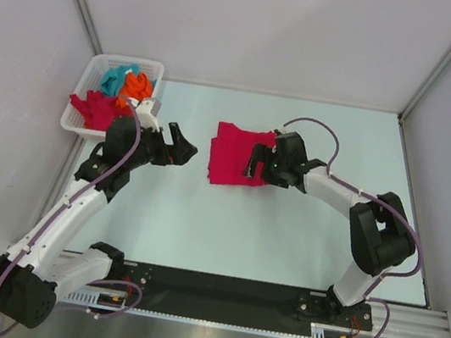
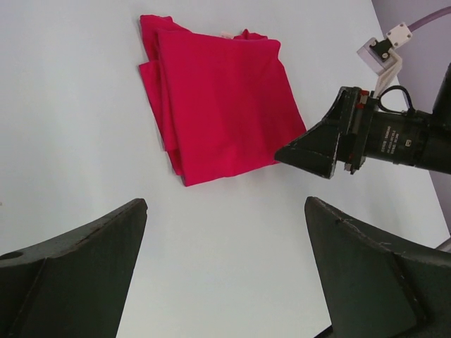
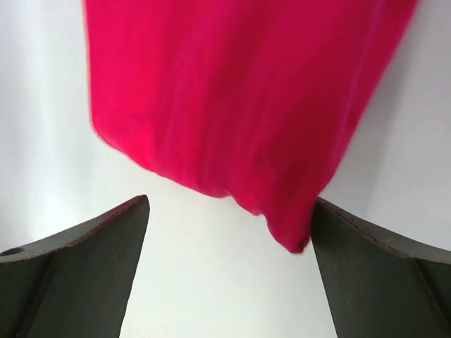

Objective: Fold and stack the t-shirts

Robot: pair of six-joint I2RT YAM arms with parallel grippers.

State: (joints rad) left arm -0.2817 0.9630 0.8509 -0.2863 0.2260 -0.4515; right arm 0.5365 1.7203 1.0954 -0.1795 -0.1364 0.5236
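The crimson t-shirt (image 1: 234, 155) is lying folded mid-frame, looking soft and limp. The left gripper (image 1: 184, 147) and right gripper (image 1: 252, 163) are gaping empty, flanking it. I'm thinking it needs pinching through all layers at an edge.

I see the folded red t-shirt (image 1: 234, 155) as soft, matt cloth with faint creases. The table (image 1: 199, 225) looks smooth and pale, barely glossy. The basket (image 1: 75, 118) is white plastic lattice. The left gripper (image 1: 181, 145) and right gripper (image 1: 251, 163) look like dark matt plastic, lightly scuffed.

pale table (image 1: 284, 230), folded red t-shirt (image 1: 236, 155), white basket (image 1: 83, 95)
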